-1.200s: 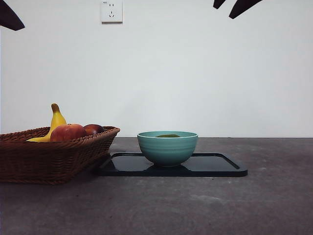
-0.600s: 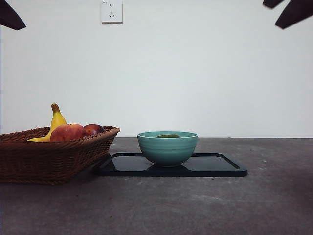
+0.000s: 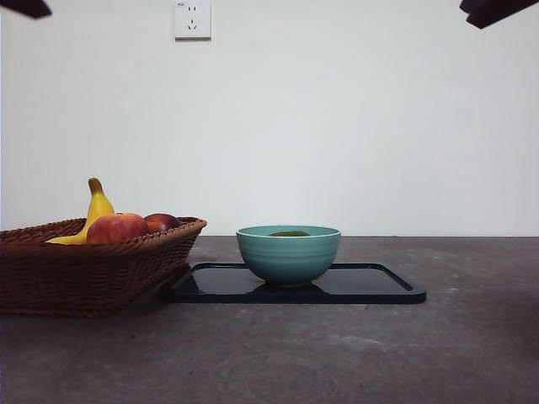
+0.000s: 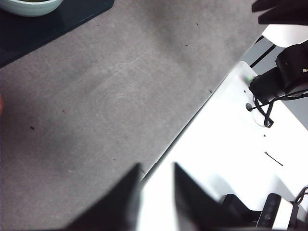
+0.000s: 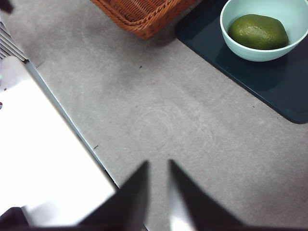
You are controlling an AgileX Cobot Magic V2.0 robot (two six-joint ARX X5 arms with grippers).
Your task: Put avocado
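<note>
The avocado (image 5: pixel 258 31) lies inside the teal bowl (image 5: pixel 255 54), dark green and free of any grip. In the front view only a green sliver of the avocado (image 3: pixel 290 233) peeks over the rim of the bowl (image 3: pixel 289 257). The bowl stands on a black tray (image 3: pixel 379 286). My right gripper (image 5: pixel 158 163) hangs high over bare table near the table edge, well away from the bowl, jaws almost shut and holding nothing. My left gripper (image 4: pixel 158 168) waits over the table edge on the other side, jaws still closing and holding nothing. Only black tips show at the front view's top corners.
A wicker basket (image 3: pixel 84 269) sits left of the tray, holding a yellow banana (image 3: pixel 97 210) and a red apple (image 3: pixel 118 227). Grey table (image 3: pixel 337 353) spreads in front of the tray. A wall socket (image 3: pixel 192 18) is on the white wall behind.
The dark arm tip at the top right has drawn back rightward, almost out of the front view. The tip at the top left also shows less now. The bowl and avocado stayed still.
</note>
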